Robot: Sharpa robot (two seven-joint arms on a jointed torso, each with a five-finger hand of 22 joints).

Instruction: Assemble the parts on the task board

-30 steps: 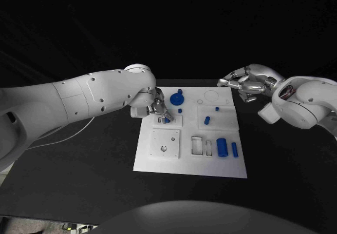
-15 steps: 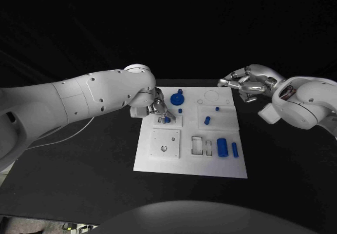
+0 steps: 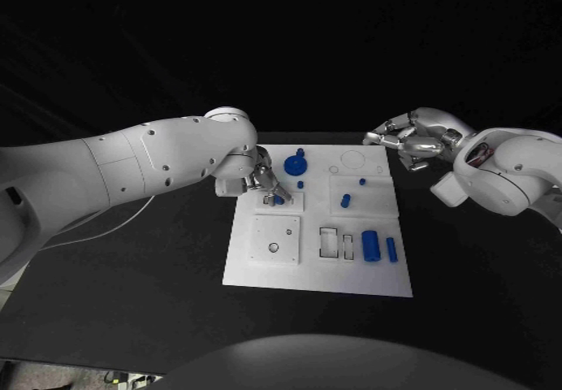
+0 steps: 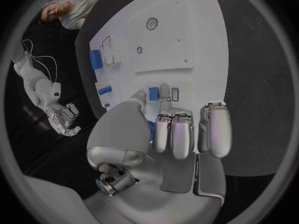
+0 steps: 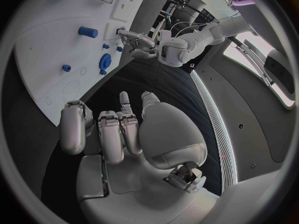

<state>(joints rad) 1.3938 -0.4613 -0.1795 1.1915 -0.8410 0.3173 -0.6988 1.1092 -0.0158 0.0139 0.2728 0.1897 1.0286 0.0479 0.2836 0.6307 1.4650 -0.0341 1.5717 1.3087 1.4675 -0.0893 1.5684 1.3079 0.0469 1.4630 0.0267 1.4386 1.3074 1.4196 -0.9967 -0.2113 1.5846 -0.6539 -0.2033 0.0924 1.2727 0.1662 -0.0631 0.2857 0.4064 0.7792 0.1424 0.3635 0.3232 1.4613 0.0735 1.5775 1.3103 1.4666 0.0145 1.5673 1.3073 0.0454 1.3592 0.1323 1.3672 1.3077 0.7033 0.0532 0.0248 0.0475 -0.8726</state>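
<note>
1. Small blue part [image 3: 278, 197] sits at a slot on the task board [image 3: 316, 276], left-mid area; thumb + one finger of the left hand [image 3: 249, 180] pinch it, prob. to seat it upright; other fingers curled in.
2. Same pinch seen in left wrist view: blue part [image 4: 153, 93] between fingertips [image 4: 164, 90], touching board.
3. Other parts: blue gear-like disc [image 3: 296, 165] just beyond; blue cylinder [image 3: 370, 244] near-right, lying flat.
4. Right hand [image 3: 404, 140] off board's far-right corner, fingers curled, holding nothing – parked, looks like.
5. No readable labels/writing on board.
</note>
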